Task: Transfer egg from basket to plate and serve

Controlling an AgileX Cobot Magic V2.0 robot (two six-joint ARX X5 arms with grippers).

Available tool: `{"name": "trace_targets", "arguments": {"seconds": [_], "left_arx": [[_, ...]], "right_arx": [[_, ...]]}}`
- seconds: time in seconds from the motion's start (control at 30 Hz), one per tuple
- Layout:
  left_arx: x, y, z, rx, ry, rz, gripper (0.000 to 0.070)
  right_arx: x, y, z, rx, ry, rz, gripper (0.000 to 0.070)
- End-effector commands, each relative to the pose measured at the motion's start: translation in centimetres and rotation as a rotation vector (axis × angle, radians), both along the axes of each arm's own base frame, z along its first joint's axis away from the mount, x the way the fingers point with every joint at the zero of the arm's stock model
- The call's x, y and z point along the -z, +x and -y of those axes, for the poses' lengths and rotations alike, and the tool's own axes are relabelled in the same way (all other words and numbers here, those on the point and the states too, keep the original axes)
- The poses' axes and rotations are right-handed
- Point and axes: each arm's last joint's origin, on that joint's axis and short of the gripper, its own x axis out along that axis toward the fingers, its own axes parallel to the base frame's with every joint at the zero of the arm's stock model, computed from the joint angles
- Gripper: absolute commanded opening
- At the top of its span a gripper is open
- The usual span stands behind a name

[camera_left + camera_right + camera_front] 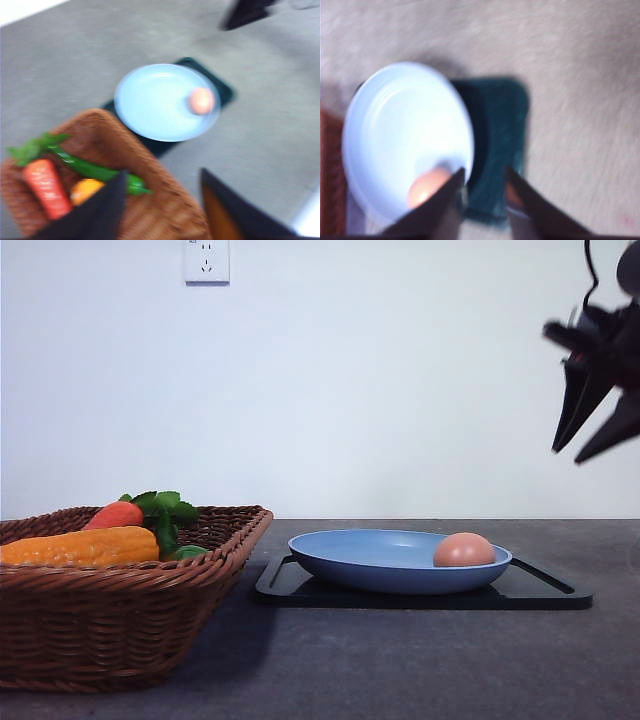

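Note:
The pinkish-brown egg [464, 550] lies inside the light-blue plate [370, 558], against its right rim; the left wrist view shows the egg [201, 100] on the plate [155, 102], and so does the right wrist view, with the egg [424, 187] on the plate [400, 130]. The wicker basket [100, 615] stands at the left. My right gripper [597, 450] hangs open high above the table at the right, empty; its fingers [440, 210] frame the plate's edge. My left gripper [162, 205] is open over the basket [150, 200], holding nothing.
A black tray [540, 592] lies under the plate. The basket holds a red-orange carrot [115, 515] with green leaves, a yellow-orange corn [80, 546] and a green pepper [95, 170]. A wall socket [206, 260] is on the white wall behind.

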Motion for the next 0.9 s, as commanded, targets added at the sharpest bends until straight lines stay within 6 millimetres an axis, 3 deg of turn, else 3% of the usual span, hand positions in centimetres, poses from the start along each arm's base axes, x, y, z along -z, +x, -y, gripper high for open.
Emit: {"name": "trace_targets", "arguments": {"seconds": [0.0,0.1,0.3,0.47,0.63,0.87], "left_arx": [[-0.3,0.7,0.6,-0.009,0.035,0.035,0.0098],[0.7,2.4,1.2,-0.064,0.118,0.029,0.0],[3.1,5.9,0.4,-0.206,0.19,-0.043,0.0],[5.2,7.0,-1.3,-0.324,0.15,-0.049,0.0],[7.4,6.1,-2.9,-0.386,0.07,-0.001,0.0],[11.3,2.9,-4.8,-0.42,-0.082,0.085,0.0]], "right_arx": [[-1.2,-0.7,-0.7,-0.055,-0.03,0.057,0.0012],[-2.6,-2.9,-2.4,-0.093,-0.096,0.107,0.0],[-4.0,-7.8,-5.1,-0.121,-0.268,0.224,0.0],[-3.4,-11.4,-6.3,-0.121,-0.325,0.396,0.0],[-0.8,-13.9,-6.5,-0.09,-0.331,0.558,0.0],[4.0,-16.3,-6.1,-0.033,-0.253,0.717,0.0]]}}
